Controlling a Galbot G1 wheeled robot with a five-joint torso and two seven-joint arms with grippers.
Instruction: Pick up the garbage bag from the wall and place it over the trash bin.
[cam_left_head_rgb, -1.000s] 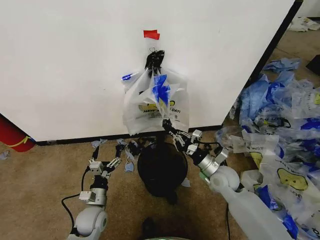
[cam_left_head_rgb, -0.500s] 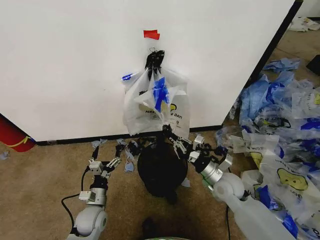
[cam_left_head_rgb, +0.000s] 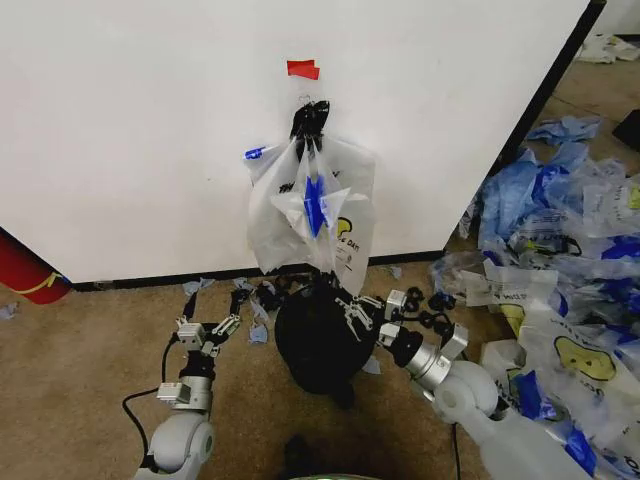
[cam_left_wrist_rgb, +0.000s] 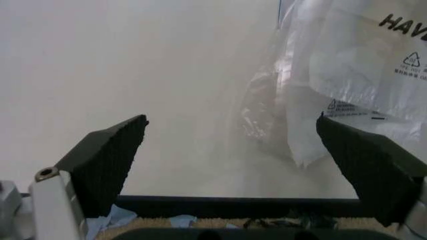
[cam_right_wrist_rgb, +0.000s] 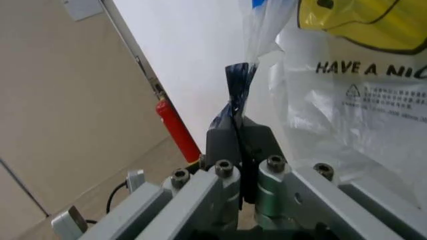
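Grippers first: left gripper (cam_left_head_rgb: 208, 330) idles spread above the carpet; right gripper (cam_left_head_rgb: 352, 312), over the trash bin (cam_left_head_rgb: 318, 340), pinches the garbage bag (cam_left_head_rgb: 310, 205) by a twisted fold. Beyond, the bag hangs from its wall hook. Freeing it, I judge, needs a lift off that hook.

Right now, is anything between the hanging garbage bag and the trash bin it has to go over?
Nothing visible. The garbage bag hangs on the wall directly above the trash bin; the right pincer is shut on the bag's lower edge.
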